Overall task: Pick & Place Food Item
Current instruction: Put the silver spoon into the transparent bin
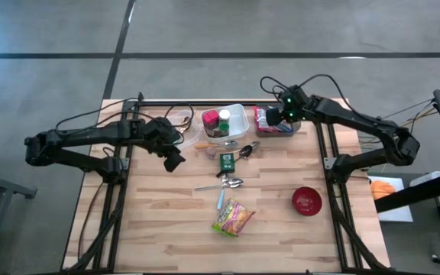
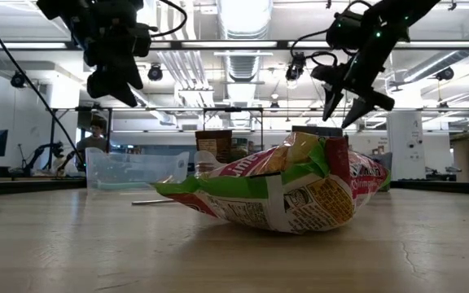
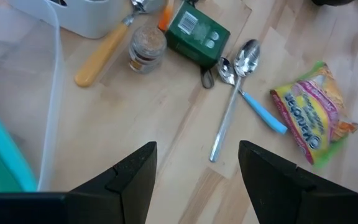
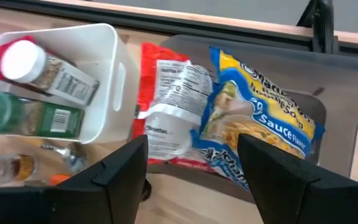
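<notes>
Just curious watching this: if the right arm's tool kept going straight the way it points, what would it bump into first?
Most likely the blue and yellow noodle packet lying in the dark tray: the right tool hangs open above it. Depth is hard to judge.

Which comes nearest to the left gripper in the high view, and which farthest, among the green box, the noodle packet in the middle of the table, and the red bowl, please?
From the left gripper:
1. Green box, toward the table's centre.
2. Noodle packet, nearer the front edge.
3. Red bowl, on the right arm's side.
</notes>
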`<state>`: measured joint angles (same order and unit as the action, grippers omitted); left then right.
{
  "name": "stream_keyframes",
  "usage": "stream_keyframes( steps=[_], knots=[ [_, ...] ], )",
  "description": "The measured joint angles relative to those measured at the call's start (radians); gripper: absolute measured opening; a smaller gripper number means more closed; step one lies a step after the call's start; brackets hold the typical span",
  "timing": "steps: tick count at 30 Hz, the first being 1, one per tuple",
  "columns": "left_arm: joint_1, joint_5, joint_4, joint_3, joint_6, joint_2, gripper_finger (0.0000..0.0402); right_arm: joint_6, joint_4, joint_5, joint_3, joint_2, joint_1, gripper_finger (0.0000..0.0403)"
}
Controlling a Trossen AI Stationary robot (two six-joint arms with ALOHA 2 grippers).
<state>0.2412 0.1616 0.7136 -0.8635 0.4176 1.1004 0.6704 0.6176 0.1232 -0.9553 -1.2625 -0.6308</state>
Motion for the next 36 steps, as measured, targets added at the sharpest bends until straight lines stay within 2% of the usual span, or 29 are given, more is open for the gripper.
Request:
stream_keyframes(
  steps=[4, 12, 15, 20, 27, 36],
  knots=[
    [-0.014, 0.099, 0.002, 0.000, -0.050, 0.000, 0.0228, 0.003, 0.041, 0.000, -0.049, 0.002, 0.043, 0.0244],
    [-0.087, 0.091, 0.041, 0.000, -0.094, 0.000, 0.0228, -0.035, 0.151, 0.000, -0.151, 0.000, 0.252, 0.0244],
    [-0.137, 0.037, 0.038, 0.000, -0.144, 0.002, 0.0228, 0.011, 0.172, 0.017, -0.181, 0.000, 0.347, 0.0244],
    [-0.254, -0.150, -0.043, 0.000, -0.159, 0.038, 0.0228, 0.118, 0.171, 0.096, -0.208, -0.001, 0.485, 0.0244],
    [-0.331, -0.169, -0.256, -0.019, -0.163, 0.203, 0.0228, 0.265, 0.172, 0.190, -0.232, -0.001, 0.629, 0.0244],
    [-0.339, -0.143, -0.282, -0.167, -0.297, 0.507, 0.0228, 0.333, 0.172, 0.195, -0.268, -0.001, 0.728, 0.0244]
  ],
)
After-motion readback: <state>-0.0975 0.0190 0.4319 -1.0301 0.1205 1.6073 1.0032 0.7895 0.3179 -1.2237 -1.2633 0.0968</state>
